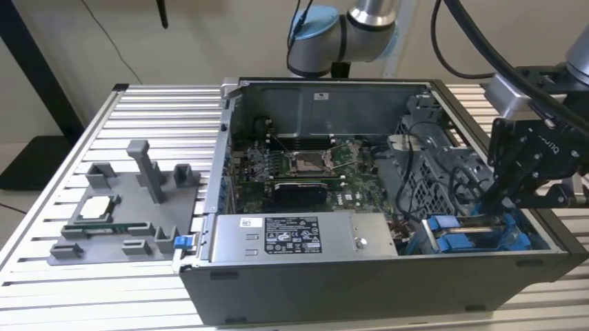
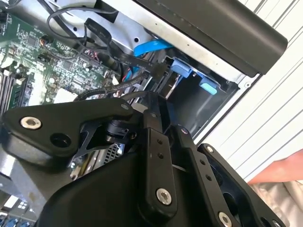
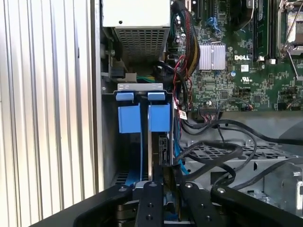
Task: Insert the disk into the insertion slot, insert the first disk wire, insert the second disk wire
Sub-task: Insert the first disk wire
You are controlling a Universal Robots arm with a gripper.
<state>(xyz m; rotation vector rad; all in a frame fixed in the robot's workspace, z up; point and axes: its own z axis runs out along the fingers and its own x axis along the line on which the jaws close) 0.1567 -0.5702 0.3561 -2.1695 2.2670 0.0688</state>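
The insertion slot [image 1: 471, 238] is the grey bay with blue tabs [image 3: 129, 118] at the case's front corner, on the exterior view's right. The disk [image 3: 156, 146] stands on edge inside it, between the blue rails. My gripper [image 3: 169, 187] reaches down into the case right at the disk's end. In both wrist views its fingers [image 2: 154, 142] lie close together, pinching a black wire connector [image 2: 159, 71] that points at the disk. The exterior view has the gripper [image 1: 492, 200] low over the bay, its tips hidden among cables.
A labelled grey power-supply box [image 1: 294, 238] lies beside the bay. The green motherboard [image 1: 304, 165] fills the case floor. Loose black cables [image 3: 222, 151] curl near the fingers. A grey fixture tray [image 1: 120, 214] is on the exterior view's left. A hand [image 2: 279, 172] shows outside the case.
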